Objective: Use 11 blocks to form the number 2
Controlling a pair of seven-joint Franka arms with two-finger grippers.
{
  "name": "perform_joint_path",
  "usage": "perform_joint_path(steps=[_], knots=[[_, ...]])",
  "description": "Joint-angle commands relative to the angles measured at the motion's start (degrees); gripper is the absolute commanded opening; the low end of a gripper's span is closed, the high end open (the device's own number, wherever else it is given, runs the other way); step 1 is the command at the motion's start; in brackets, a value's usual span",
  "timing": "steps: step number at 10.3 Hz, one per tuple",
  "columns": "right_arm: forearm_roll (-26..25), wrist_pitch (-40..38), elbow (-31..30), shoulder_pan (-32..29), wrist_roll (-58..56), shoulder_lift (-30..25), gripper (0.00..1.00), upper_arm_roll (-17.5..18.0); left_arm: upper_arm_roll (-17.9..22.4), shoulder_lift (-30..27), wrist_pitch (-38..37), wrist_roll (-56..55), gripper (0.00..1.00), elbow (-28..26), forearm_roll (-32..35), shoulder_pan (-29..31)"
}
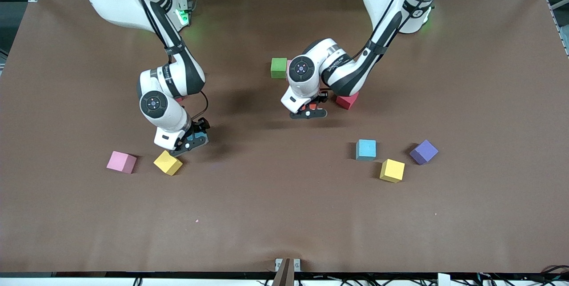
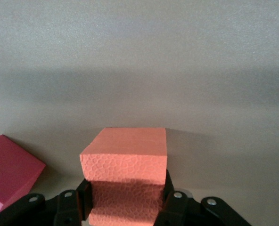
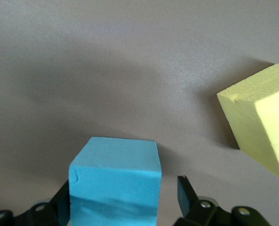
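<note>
My left gripper [image 1: 312,110] [image 2: 125,200] is shut on an orange block [image 2: 124,153], low over the table beside a red block [image 1: 346,100] [image 2: 10,169]. My right gripper [image 1: 194,139] [image 3: 124,200] is open around a blue block [image 1: 194,136] [image 3: 115,181]; one finger touches it and the other stands off with a gap. A yellow block [image 1: 168,163] [image 3: 264,136] lies close beside that gripper, and a pink block [image 1: 121,162] a little farther toward the right arm's end. A green block [image 1: 278,67] lies by the left wrist, with a pink edge [image 1: 289,63] showing beside it. No digit shape shows.
A second blue block [image 1: 366,149], a second yellow block [image 1: 392,170] and a purple cube [image 1: 423,151] lie together toward the left arm's end, nearer the front camera than the red block. A small reddish patch [image 1: 179,98] shows under the right arm.
</note>
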Motion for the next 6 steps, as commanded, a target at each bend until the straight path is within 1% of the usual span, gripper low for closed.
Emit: perform_joint_path(steps=[1, 4, 6], knots=[[-0.4, -0.3, -1.3, -1.4, -0.2, -1.8, 0.33, 0.8, 0.2, -0.5, 0.2, -1.8, 0.40, -1.0, 1.3, -0.6], [-0.4, -1.5, -1.0, -0.3, -0.5, -3.1, 0.32, 1.2, 0.2, -0.6, 0.2, -1.9, 0.40, -1.6, 1.3, -1.2], [-0.5, -3.5, -1.0, 2.7, -2.9, -4.9, 0.33, 1.2, 0.2, -0.9, 0.2, -2.1, 0.41, -2.5, 1.4, -1.2]])
